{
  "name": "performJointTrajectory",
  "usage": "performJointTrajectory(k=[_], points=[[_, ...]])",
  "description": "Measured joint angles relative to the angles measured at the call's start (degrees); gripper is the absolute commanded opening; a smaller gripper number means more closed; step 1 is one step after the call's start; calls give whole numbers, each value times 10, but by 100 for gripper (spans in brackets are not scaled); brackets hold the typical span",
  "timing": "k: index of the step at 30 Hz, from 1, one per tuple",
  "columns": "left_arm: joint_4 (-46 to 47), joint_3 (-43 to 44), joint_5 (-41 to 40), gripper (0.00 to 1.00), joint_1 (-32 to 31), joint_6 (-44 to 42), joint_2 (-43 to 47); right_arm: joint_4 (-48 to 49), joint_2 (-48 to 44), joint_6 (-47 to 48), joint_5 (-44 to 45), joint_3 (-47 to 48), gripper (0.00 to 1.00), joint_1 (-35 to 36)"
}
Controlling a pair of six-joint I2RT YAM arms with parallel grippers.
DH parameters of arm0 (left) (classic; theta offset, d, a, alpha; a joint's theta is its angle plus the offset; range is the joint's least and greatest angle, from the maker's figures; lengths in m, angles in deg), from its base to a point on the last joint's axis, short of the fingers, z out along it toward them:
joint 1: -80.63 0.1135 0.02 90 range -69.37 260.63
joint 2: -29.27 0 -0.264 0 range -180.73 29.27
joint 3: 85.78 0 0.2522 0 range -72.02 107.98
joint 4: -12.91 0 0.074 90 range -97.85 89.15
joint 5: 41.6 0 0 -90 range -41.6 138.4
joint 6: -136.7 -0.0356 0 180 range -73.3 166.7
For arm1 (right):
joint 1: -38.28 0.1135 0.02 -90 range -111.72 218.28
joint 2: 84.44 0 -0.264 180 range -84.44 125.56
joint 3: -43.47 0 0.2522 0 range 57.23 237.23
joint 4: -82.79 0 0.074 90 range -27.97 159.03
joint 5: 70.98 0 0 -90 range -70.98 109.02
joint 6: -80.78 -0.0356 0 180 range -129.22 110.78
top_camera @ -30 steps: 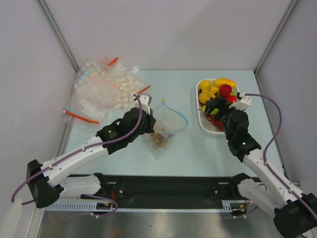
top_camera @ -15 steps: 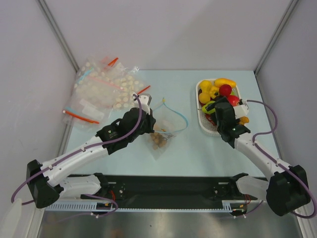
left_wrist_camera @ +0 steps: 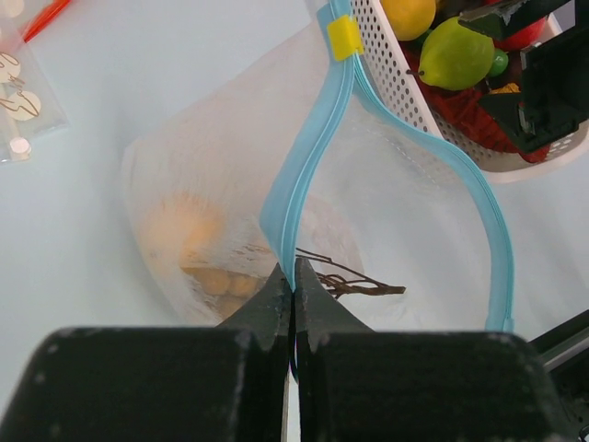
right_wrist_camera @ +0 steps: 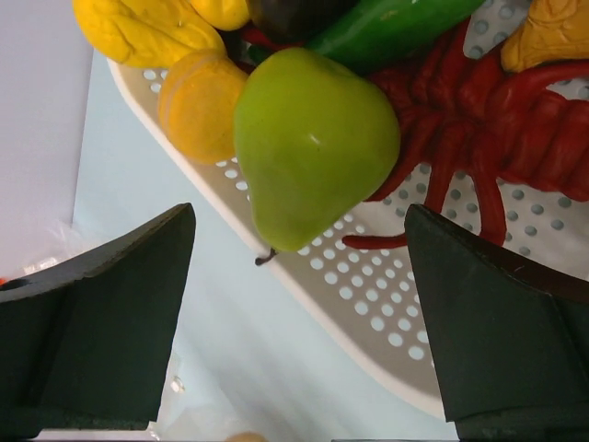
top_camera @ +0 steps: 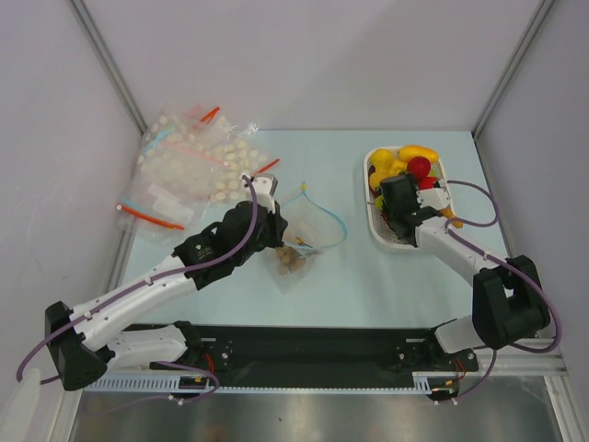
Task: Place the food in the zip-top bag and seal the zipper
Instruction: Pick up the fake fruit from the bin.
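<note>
The clear zip-top bag (top_camera: pixel 296 250) lies mid-table, mouth open, with tan food lumps (left_wrist_camera: pixel 198 250) and a brown stem inside. My left gripper (top_camera: pixel 279 230) is shut on the near end of its light blue zipper (left_wrist_camera: pixel 308 166) and holds that edge up; a yellow slider (left_wrist_camera: pixel 345 37) sits at the far end. My right gripper (top_camera: pixel 392 204) is open over the white tray's (top_camera: pixel 386 238) left side, its jaws either side of a green pear (right_wrist_camera: pixel 313 143), not touching it. Yellow (right_wrist_camera: pixel 138 28), orange and red food (right_wrist_camera: pixel 497 120) lies around the pear.
A heap of other clear bags (top_camera: pixel 189 170) with red strips lies at the back left. Grey walls close the table on three sides. The tray's rim (right_wrist_camera: pixel 368 304) runs under my right gripper, close to the bag's mouth.
My right gripper has come down and turned over the tray, above the green pear. My left gripper has lifted the bag's edge slightly and kept hold.
</note>
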Motion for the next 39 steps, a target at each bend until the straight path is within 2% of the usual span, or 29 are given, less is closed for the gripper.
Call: performJointTrajectory(k=[9,15,18,22,25,30,34,39], points=[[0,-1,0,1,0,0,2,-8,63,-8,14,46,99,-34],[0,-1,0,0,0,0,2,-10,86,-10,11,57,91,-47],[0,-1,0,0,0,0,2,-9,88,-9,7,57,80,-47],[0,-1,-1,0,0,0,2,-3,88,-3,4,57,57,-48],[0,-1,-1,1,0,0,2,3,80,0,0,52,56,-49],[0,-1,0,0,0,0,2,-4,14,4,1,23,56,-49],[0,-1,0,0,0,0,2,0,-82,38,0,-7,47,-49],[0,-1,3,0,0,-1,0,80,-217,160,-64,-84,34,-48]])
